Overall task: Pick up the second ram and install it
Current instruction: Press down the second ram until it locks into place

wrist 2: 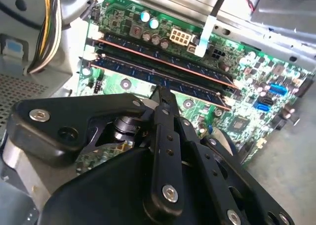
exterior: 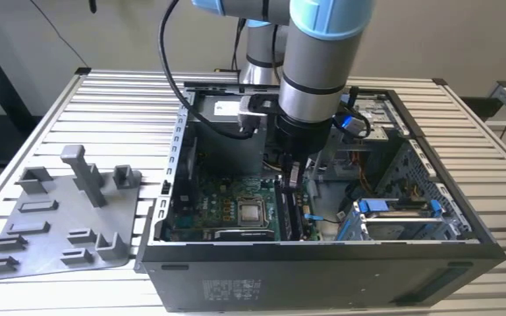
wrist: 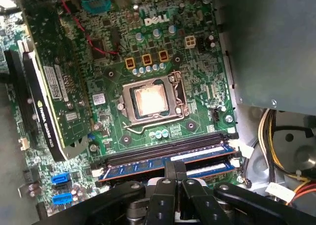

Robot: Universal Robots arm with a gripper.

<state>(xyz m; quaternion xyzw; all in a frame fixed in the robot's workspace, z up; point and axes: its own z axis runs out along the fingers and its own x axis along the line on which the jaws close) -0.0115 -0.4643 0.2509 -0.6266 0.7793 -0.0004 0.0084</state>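
On the exterior view's left, a grey plastic holder tray (exterior: 60,224) with upright posts lies flat on the slatted metal table (exterior: 464,118), and none of its slots visibly holds a stick. Further right stands the open black computer case (exterior: 323,276), where the black gripper (exterior: 294,176) hangs over the green motherboard (exterior: 226,210) beside the memory slots. Both wrist views show two long dark memory sticks lying in adjacent slots, and the second ram (wrist: 168,166) appears seated just in front of the fingertips (which of the pair it is I judge only by nearness). Its jaws look pressed close together, pinching nothing. Installation seems essentially done.
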